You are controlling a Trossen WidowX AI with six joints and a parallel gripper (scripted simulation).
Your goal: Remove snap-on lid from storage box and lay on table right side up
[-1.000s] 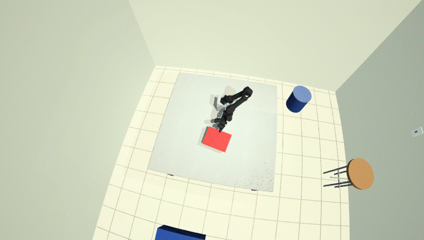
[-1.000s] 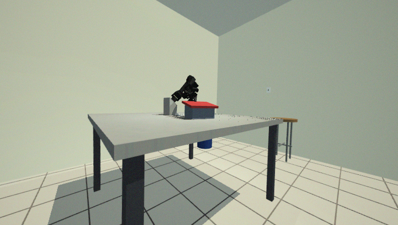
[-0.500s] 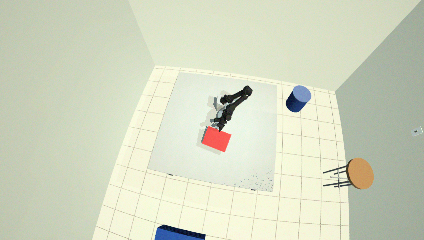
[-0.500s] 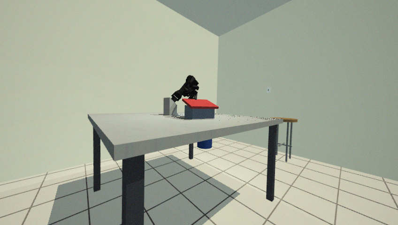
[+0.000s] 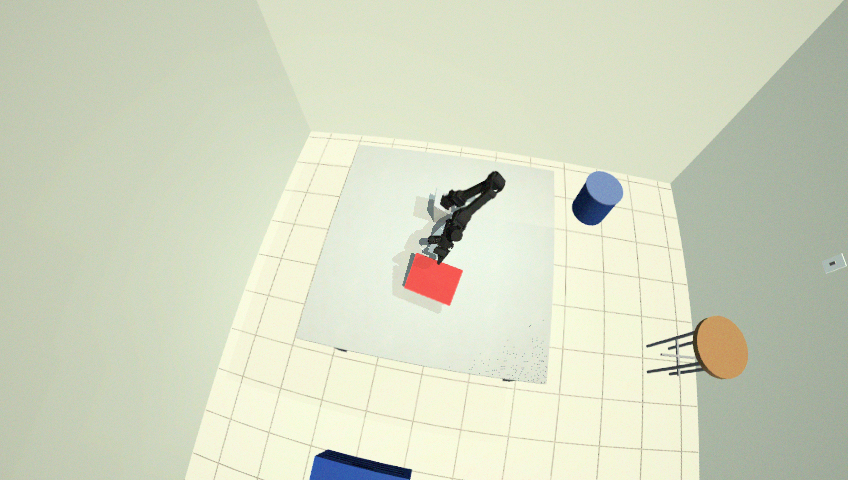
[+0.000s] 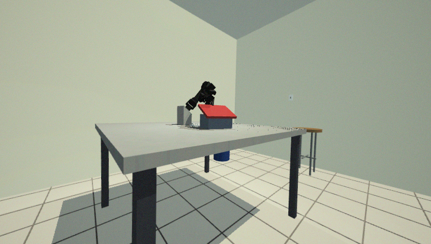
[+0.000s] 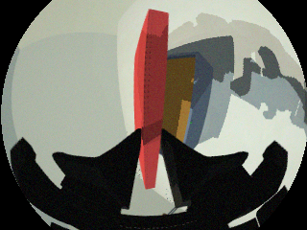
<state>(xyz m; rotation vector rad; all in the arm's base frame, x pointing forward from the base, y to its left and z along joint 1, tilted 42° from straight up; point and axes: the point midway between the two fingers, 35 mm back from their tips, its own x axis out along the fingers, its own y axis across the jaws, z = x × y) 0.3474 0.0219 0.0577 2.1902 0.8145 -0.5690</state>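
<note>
The red lid [image 5: 433, 282] [image 6: 217, 111] [image 7: 155, 72] is tilted over the box, its edge on the arm's side raised and its opposite edge low at the box rim. Whether that low edge still touches the rim I cannot tell. The blue-grey storage box [image 5: 408, 270] [image 6: 216, 123] [image 7: 204, 83] stands upright on the table [image 5: 357, 255] [image 6: 145, 139]. In the wrist view its brownish inside shows through the gap beside the lid. My gripper [image 5: 439, 260] [image 6: 210, 104] [image 7: 151, 132] is shut on the lid's raised edge, with one finger on each face. The fingertips are small in the top and exterior views.
The arm's grey base block [image 6: 183, 115] stands on the table behind the box. The arm reaches over from that side. Off the table are a blue cylinder [image 5: 597, 197], a round wooden stool [image 5: 720, 347] and a blue box-like object [image 5: 357, 468] on the floor.
</note>
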